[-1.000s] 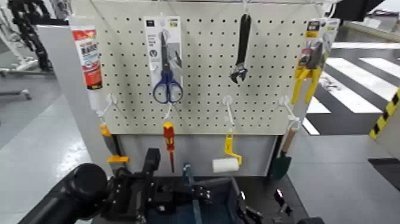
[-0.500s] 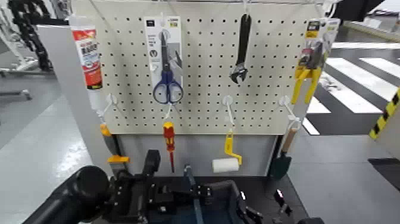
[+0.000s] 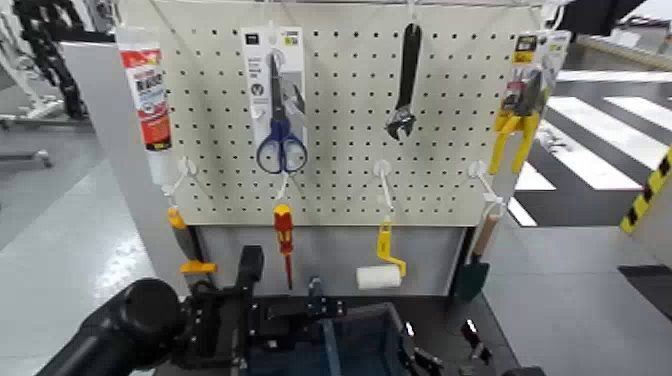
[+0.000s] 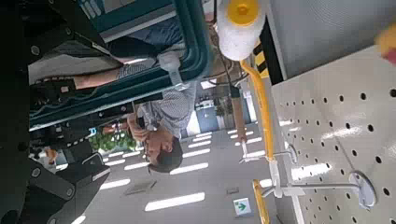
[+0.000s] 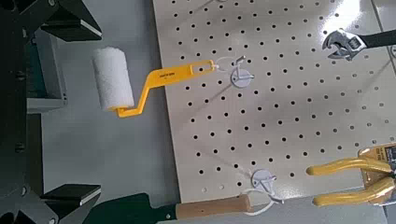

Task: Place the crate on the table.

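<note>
While both arms reached in low beneath the pegboard [image 3: 345, 130], the crate [image 3: 365, 340] sat right under its bottom edge, below the red-handled screwdriver [image 3: 284, 240] and the yellow-handled paint roller [image 3: 380, 275] hanging there. The crate's thin upright divider [image 3: 322, 325] ran straight toward the pegboard, so the bin looked squared up to it, a sensible way to set it down.

The left gripper [image 3: 250, 315] was pressed in at the crate's left wall, below and left of the screwdriver, and the right gripper [image 3: 425, 360] was tucked at the opposite wall, below and right of the roller. One arm on each side made sense: a bin that wide would tip if it were carried by one wall alone. Whether the left gripper was clamped onto a wall or had let go could not be told, as the arm housings hid the contact in every view.

The black table [image 3: 492, 322] showed as a dark strip to the right of the crate, under the pegboard's lower right corner. Whether the crate's base was down on it or hovering just above was hidden too. By my reading the carry was nearly over, with the right gripper already open and no longer holding the crate.

The right wrist camera looked up past the roller onto the pegboard, which suggested that arm was held low and level. Hanging tools were close overhead, so any lift on withdrawal risked clipping the roller
</note>
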### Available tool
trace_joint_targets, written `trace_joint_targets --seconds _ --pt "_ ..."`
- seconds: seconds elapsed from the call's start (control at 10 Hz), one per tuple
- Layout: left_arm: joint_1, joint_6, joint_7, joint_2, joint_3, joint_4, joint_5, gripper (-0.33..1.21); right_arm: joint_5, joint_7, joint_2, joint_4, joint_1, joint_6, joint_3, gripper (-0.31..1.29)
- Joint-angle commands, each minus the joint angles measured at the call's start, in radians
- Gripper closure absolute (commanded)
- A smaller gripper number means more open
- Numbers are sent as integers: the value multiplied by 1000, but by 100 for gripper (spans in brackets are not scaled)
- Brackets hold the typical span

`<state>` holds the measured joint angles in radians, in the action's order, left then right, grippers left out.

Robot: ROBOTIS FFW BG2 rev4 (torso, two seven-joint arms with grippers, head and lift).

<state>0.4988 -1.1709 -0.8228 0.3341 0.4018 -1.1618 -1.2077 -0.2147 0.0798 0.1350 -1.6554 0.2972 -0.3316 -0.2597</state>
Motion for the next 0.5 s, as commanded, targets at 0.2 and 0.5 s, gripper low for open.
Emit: trace_joint_targets --seconds 0.2,0.5 --pt "-71 71 24 -15 -60 -85 36 36 0 2 -2 -3 3 3 2 15" --pt "-237 76 186 -35 -231 -289 34 36 0 2 -5 -7 8 6 8 15"
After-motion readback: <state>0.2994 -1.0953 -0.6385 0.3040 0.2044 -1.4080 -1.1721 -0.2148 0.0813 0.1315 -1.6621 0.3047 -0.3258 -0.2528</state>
